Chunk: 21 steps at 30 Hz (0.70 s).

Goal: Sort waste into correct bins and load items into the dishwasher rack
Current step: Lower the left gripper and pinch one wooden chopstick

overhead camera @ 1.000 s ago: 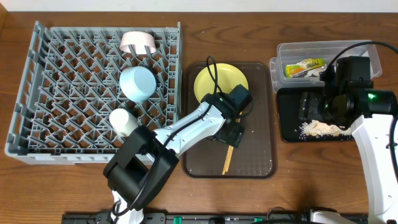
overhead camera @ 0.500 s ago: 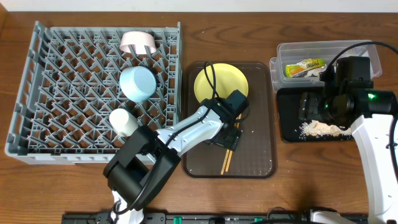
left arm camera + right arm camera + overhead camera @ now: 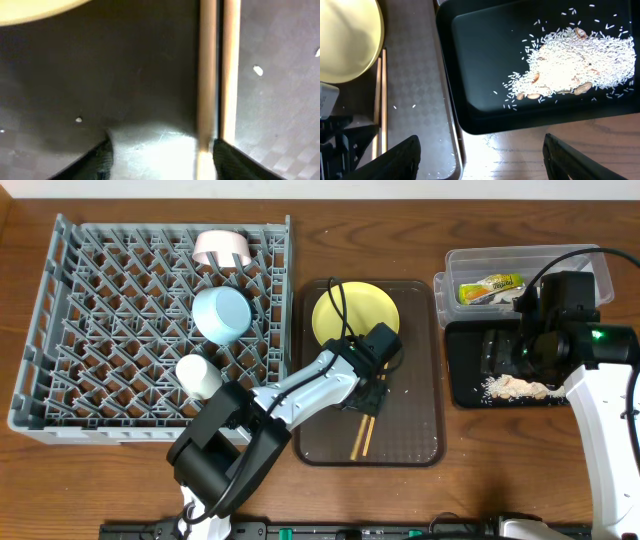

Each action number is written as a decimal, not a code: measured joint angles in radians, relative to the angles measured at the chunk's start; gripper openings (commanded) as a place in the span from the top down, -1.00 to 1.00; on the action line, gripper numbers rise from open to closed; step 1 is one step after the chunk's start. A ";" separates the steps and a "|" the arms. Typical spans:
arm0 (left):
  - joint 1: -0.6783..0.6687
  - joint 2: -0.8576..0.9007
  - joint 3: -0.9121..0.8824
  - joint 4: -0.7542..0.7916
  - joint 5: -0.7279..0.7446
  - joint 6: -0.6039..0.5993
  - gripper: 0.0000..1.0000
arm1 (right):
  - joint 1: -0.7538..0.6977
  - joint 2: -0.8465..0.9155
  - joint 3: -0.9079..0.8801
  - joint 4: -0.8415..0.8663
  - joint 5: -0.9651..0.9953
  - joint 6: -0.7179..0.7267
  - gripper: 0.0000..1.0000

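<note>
Thin wooden chopsticks: 2, side by side on 1 brown flat tray.
Left tool: released, low over them.
Right tool: released, above 1 shallow black tray.
Grey plastic rack: 1 light blue bowl, 1 whitish-pink bowl, 1 white cup.

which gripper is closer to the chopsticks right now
Left. The left gripper is low over the brown tray, directly above the chopsticks, jaws open. The right gripper hangs over the black tray, well off to the side.
</note>
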 measured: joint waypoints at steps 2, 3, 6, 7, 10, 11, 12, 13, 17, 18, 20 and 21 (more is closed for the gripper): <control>-0.007 0.002 0.000 0.006 0.000 -0.003 0.30 | 0.000 0.000 0.000 0.000 0.000 0.000 -0.52; -0.013 0.003 -0.001 0.009 -0.001 -0.003 0.32 | 0.000 0.000 0.000 0.000 0.000 0.000 -0.52; -0.036 0.004 -0.001 0.016 -0.001 0.002 0.43 | 0.000 0.000 0.000 0.000 0.000 0.000 -0.52; -0.045 0.005 -0.001 0.021 -0.001 -0.001 0.51 | 0.000 0.000 0.000 -0.001 0.000 0.000 -0.52; -0.066 0.005 -0.001 0.027 -0.005 -0.001 0.60 | 0.000 0.000 0.000 0.000 0.000 0.000 -0.52; -0.071 0.005 -0.001 0.027 -0.005 0.001 0.60 | 0.000 0.000 0.000 0.000 0.000 0.000 -0.52; -0.073 0.005 -0.002 0.027 -0.006 0.002 0.61 | 0.000 0.000 0.000 -0.001 0.000 0.000 -0.52; -0.075 0.005 -0.002 0.027 -0.006 0.001 0.63 | 0.000 0.000 0.000 -0.001 0.000 0.000 -0.52; -0.074 0.005 -0.005 0.027 -0.012 -0.001 0.75 | 0.000 0.000 0.000 -0.002 0.000 0.000 -0.51; -0.075 0.005 -0.005 0.027 -0.013 0.000 0.81 | 0.000 0.000 0.000 -0.002 0.000 0.000 -0.51; -0.075 0.005 -0.005 0.027 -0.013 -0.002 0.87 | 0.000 0.000 0.000 -0.002 0.000 0.000 -0.51; -0.075 0.005 -0.005 0.027 -0.014 -0.001 0.88 | 0.000 0.000 0.000 -0.002 0.000 0.000 -0.51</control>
